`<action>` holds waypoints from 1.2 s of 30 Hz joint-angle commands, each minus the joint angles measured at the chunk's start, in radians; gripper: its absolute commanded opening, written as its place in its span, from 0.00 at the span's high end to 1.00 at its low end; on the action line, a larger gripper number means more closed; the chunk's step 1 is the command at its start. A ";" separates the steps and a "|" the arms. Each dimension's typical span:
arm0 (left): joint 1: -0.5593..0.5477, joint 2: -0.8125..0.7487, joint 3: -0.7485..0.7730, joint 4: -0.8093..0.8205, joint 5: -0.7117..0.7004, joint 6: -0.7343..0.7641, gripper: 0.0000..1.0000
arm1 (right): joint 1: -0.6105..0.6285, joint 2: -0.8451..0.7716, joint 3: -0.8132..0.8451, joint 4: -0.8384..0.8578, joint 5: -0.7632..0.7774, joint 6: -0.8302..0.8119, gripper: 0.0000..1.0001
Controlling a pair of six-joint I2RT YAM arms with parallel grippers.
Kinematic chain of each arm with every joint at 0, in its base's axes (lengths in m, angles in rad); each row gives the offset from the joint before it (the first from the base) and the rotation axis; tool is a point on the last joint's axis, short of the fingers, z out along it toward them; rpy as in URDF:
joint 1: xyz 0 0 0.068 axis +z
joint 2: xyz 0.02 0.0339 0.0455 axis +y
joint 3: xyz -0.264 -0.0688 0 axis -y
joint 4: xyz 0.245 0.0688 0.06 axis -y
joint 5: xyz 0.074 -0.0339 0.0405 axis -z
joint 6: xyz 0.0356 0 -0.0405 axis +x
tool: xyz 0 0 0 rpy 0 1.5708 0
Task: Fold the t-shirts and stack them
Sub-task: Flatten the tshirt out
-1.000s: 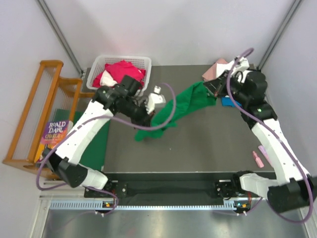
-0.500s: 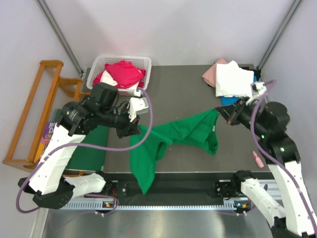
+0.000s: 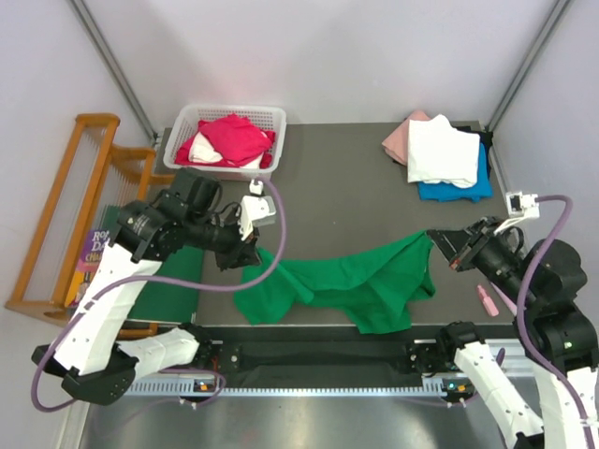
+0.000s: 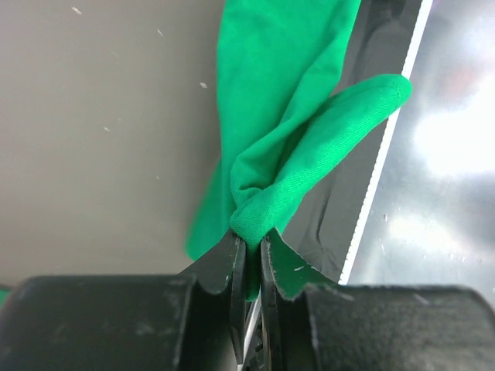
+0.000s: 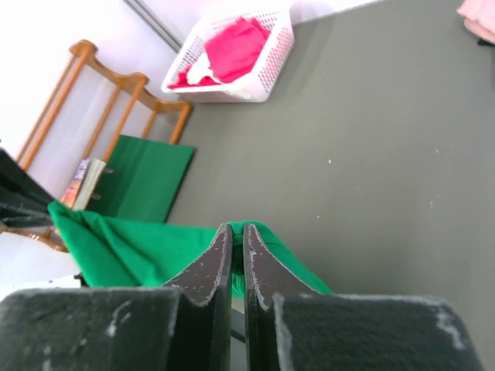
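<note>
"Green t-shirt [image 3: 346, 285]: where was it?"
"Strung over the table's [image 3: 356, 206] near edge, with the left gripper [image 3: 245, 254] and right gripper [image 3: 440, 241] each clamped on an end."
"And farther back?"
"White tee [image 3: 440, 150], blue tee [image 3: 468, 187] and pink tee [image 3: 398, 138] stacked far right; magenta tee [image 3: 234, 136] in the white basket [image 3: 271, 112], far left."

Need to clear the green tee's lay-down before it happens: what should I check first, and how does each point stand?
1. Left gripper pinches the green t-shirt: ok.
2. Right gripper pinches its other end: ok.
3. Shirt spread flat between them: not ok, it sags in bunched folds.
4. Shirt inside the near edge of the table: not ok, one fold reaches it.
5. Folded stack apart from the shirt: ok, at the far right corner.
</note>
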 commanded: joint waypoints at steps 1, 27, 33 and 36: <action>0.005 0.012 -0.146 -0.098 0.005 0.077 0.89 | -0.008 0.074 -0.080 0.085 0.046 0.003 1.00; 0.468 0.992 0.337 0.122 -0.022 0.225 0.01 | -0.053 1.047 -0.010 0.743 0.091 -0.026 1.00; 0.277 0.795 0.311 0.145 0.040 0.137 0.01 | -0.064 1.097 -0.005 0.761 0.060 -0.026 1.00; 0.157 0.733 0.208 0.270 0.037 0.053 0.01 | -0.064 1.104 -0.021 0.769 0.046 -0.013 1.00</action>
